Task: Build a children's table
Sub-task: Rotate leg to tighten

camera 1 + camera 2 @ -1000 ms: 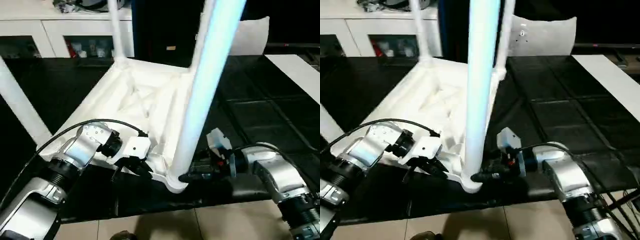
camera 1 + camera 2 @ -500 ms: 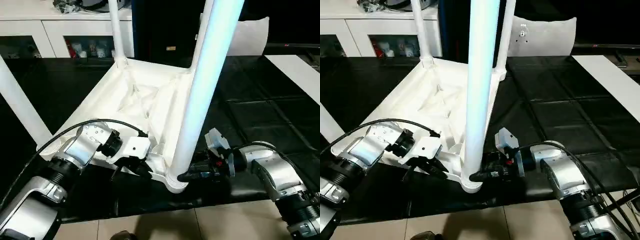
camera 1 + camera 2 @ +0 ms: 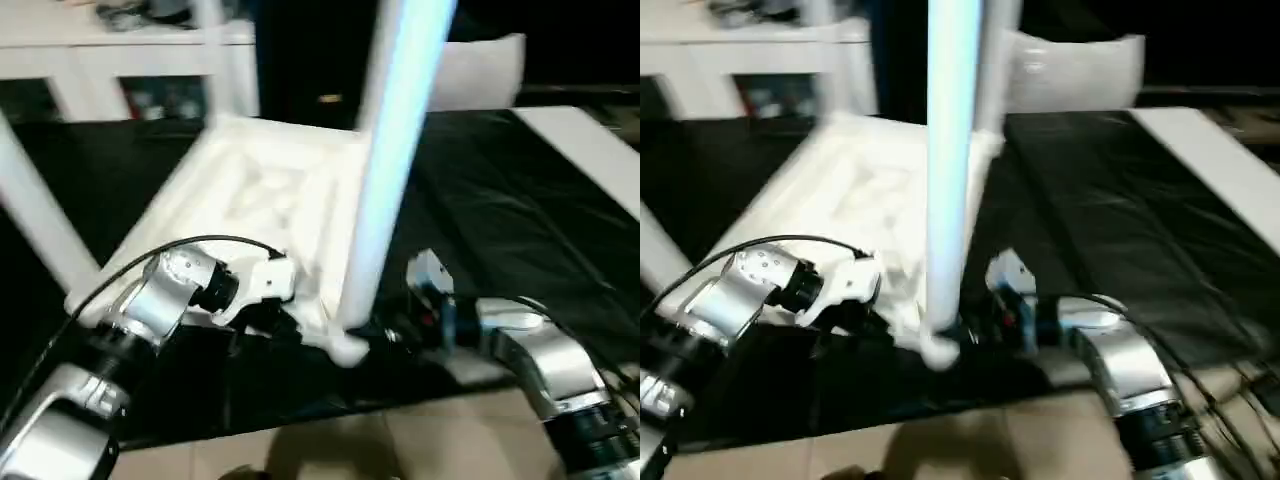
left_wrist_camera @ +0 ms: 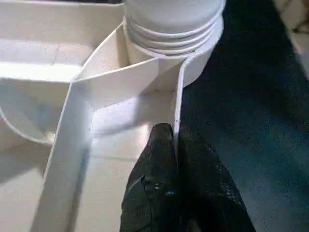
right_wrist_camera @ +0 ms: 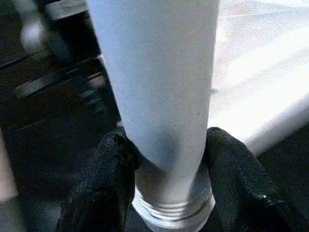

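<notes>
The children's table lies upside down on the black surface, its ribbed white top (image 3: pixel 255 195) facing up. The near leg (image 3: pixel 385 170) stands screwed into the near corner socket (image 4: pixel 171 36). My right gripper (image 5: pixel 166 145) is shut on this leg just above its threaded base, one black finger (image 5: pixel 113 159) on each side. My left gripper (image 4: pixel 174 133) is shut on the thin rim wall of the top, right next to that socket. Three more legs rise at the left (image 3: pixel 35 215) and at the two far corners (image 3: pixel 215 50).
A white cabinet with glass doors (image 3: pixel 100 60) runs along the back. A grey-white pillow (image 3: pixel 485 70) leans behind the table. A white board (image 3: pixel 590 150) lies at the right. The black surface ends just before my arms, with tiled floor (image 3: pixel 400 445) below.
The whole picture has shifted slightly, so the camera moved. Both grippers keep their holds at the near corner, which sits a little higher in the picture than before.
</notes>
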Controlling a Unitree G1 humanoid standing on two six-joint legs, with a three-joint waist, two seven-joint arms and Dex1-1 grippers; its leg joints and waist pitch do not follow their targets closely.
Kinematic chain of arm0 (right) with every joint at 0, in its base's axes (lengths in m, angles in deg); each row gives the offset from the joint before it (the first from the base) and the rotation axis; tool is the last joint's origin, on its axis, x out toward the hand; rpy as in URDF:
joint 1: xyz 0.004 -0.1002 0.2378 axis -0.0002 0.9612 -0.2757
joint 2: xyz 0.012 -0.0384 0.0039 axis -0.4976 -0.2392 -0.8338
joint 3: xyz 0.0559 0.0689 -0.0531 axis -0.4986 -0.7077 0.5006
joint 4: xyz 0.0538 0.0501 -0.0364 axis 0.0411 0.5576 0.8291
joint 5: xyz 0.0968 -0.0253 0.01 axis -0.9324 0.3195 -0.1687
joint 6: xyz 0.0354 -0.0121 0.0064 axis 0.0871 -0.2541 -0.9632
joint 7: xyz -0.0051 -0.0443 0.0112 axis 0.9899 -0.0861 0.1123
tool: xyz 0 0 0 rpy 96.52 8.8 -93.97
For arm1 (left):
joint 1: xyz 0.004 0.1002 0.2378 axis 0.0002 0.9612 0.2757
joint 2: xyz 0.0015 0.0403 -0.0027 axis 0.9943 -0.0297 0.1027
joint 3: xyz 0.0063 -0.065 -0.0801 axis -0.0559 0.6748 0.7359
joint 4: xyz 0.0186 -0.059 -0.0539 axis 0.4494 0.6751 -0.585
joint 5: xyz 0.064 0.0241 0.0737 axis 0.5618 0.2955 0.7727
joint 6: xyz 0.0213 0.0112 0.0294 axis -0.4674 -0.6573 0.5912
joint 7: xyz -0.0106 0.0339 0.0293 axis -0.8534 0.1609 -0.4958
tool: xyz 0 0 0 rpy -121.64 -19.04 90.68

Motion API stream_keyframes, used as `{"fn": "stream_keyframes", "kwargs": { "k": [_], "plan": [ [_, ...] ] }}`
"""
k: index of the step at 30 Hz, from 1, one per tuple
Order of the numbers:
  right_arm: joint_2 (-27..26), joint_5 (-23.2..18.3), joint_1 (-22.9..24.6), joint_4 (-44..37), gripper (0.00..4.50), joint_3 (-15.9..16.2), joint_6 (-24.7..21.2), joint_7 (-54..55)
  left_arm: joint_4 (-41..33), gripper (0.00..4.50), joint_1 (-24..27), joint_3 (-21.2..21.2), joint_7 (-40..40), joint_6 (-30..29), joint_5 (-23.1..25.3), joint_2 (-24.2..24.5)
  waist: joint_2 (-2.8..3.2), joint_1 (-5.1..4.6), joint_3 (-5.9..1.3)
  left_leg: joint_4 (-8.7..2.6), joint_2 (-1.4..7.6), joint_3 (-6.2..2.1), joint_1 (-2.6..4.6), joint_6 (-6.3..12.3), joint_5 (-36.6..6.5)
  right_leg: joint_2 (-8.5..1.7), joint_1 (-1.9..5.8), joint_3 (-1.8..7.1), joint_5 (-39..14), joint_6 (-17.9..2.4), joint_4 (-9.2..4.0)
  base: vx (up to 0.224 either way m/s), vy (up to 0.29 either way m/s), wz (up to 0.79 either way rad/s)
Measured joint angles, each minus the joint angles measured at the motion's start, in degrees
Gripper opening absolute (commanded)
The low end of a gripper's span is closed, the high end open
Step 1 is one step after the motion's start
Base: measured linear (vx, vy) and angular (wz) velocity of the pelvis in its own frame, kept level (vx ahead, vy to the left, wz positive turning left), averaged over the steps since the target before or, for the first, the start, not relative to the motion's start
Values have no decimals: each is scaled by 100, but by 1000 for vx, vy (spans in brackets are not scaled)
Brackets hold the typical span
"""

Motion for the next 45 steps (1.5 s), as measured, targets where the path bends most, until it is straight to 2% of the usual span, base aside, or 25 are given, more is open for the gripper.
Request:
{"fn": "stream_keyframes", "kwargs": {
  "k": [3, 8, 11, 13, 14, 16, 19, 21, 22, 25, 26, 29, 32, 36, 40, 44, 45],
  "plan": [
    [-224, 153, 3, -5, 192, -101, -49, 623, -210, 0, 126, 135, 500, -490, 51, -287, 0, -107, 0, 5, -3, -1, 14, 0, 0, -10, -1, -8, -1, 2, -9, 0, 0, 0],
    [-1042, 573, 17, 144, 191, -441, 29, 2199, -239, 0, 95, 306, 1674, -1238, 333, -1051, 6, -172, -4, 6, -12, -7, 31, 1, -1, -19, -12, -18, -7, 11, -28, 0, 0, 0],
    [-1371, 742, -69, 239, 190, -551, 19, 2921, -226, 0, 94, 317, 2190, -1381, 399, -1367, 45, -212, -4, -4, -11, -62, 25, 3, -2, -32, 21, -107, -7, 11, -136, 2, 17, -6],
    [-1528, 754, -113, 275, 190, -650, 24, 3214, -221, 0, 94, 343, 2397, -1398, 399, -1516, 51, -254, -5, -14, -11, -86, -14, 3, -2, -34, 20, -139, 1, -1, -188, 0, 0, 0],
    [-1555, 738, -115, 275, 225, -699, 35, 3254, -221, 0, 93, 342, 2442, -1398, 398, -1555, 51, -256, -5, -13, -12, -85, -27, 3, -2, -33, 15, -139, 15, -23, -194, 0, 0, 0],
    [-1635, 704, -105, 276, 262, -785, 89, 3286, -221, 0, 87, 339, 2461, -1386, 399, -1580, 51, -260, -5, -12, -22, -74, -28, 7, -4, -35, 9, -122, 70, -84, -196, 0, 0, 0],
    [-1694, 555, -36, 204, 270, -853, 122, 3284, -221, 0, 86, 323, 2387, -1281, 399, -1543, 51, -225, -5, -12, -21, -74, -34, 7, -4, -37, -3, -124, 137, -79, -196, 0, 0, 0],
    [-1683, 470, 57, 106, 301, -882, 130, 3224, -224, 0, 84, 280, 2285, -1190, 377, -1483, 52, -181, -5, -19, -16, -76, -33, 5, -4, -36, -9, -132, 164, -63, -193, 0, 0, 0],
    [-1657, 435, 74, 79, 301, -879, 127, 3168, -228, 0, 84, 263, 2242, -1148, 366, -1451, 53, -168, -5, -20, -13, -77, -33, 5, -4, -35, -11, -134, 176, -46, -191, 0, 0, 0],
    [-1339, 265, 209, -130, 327, -814, 52, 2728, -252, 0, 85, 186, 2001, -990, 255, -1286, 55, -144, -4, -30, -10, -78, -33, 2, -4, -34, -14, -137, 202, -6, -190, 0, 0, 0],
    [-1158, 207, 315, -283, 346, -759, 12, 2465, -255, 0, 88, 167, 1839, -893, 205, -1196, 57, -114, -3, -39, -10, -78, -34, 1, -3, -34, -14, -137, 207, -6, -190, 0, 0, 0],
    [-822, 75, 426, -462, 360, -673, 0, 1910, -249, 0, 94, 149, 1545, -617, 148, -988, 64, -32, 2, -55, -9, -77, -35, -1, -2, -34, -18, -141, 213, -14, -189, 0, 0, 0],
    [-109, -200, 534, -676, 383, -568, -8, 986, -179, 0, 99, 40, 928, -92, 27, -617, 69, 66, 4, -57, -9, -75, -37, -1, -3, -35, -17, -141, 213, -14, -191, 0, 0, 0],
    [480, -443, 497, -750, 421, -429, 23, -71, 2, 0, 87, -84, 193, 571, -75, -230, 70, 198, 3, -54, -9, -71, -33, -2, -3, -38, -8, -141, 214, -16, -190, 0, 0, 0],
    [814, -464, 298, -660, 446, -315, 62, -656, 228, 0, -27, -172, -208, 936, -145, -110, 66, 214, 2, -43, -10, -63, -32, -2, -3, -41, -2, -133, 216, -19, -189, 0, 0, 0],
    [1158, -430, 134, -418, 446, -87, 298, -1237, 439, 0, -107, -238, -510, 1295, -187, -8, 61, 227, 0, -38, -10, -63, -30, -2, -3, -43, 2, -134, 212, -13, -188, 0, 0, 0],
    [1225, -421, 100, -321, 417, 27, 397, -1443, 511, 0, -137, -293, -633, 1452, -192, 36, 60, 229, 0, -38, -9, -63, -30, -2, -3, -43, 2, -136, 212, -13, -186, 0, 0, 0]
  ]
}}
